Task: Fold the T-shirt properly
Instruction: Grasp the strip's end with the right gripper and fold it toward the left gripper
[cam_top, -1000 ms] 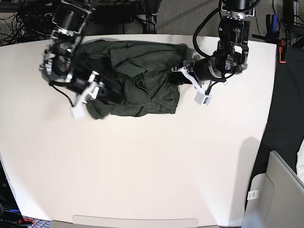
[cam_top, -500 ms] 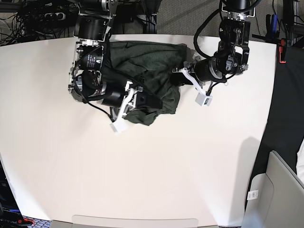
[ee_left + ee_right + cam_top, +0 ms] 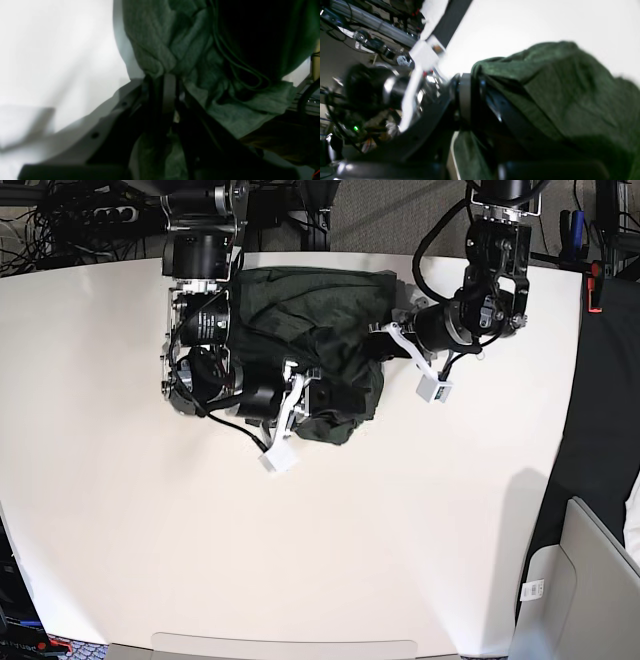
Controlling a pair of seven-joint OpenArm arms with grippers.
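Right gripper clamped on a fold of the T-shirt, over the garment's near edge. Left gripper pinched on the shirt's side edge. Shirt lies bunched at the table's far edge, middle, between both arms.

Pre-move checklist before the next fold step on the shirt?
1. Right hand shut on the T-shirt: ok.
2. Left hand shut on the shirt's edge: ok.
3. Shirt lying flat: not ok, bunched in a heap between the arms.
4. Shirt fully on the table: ok in the base view.
5. Sleeves tucked in: cannot tell, hidden in the folds.
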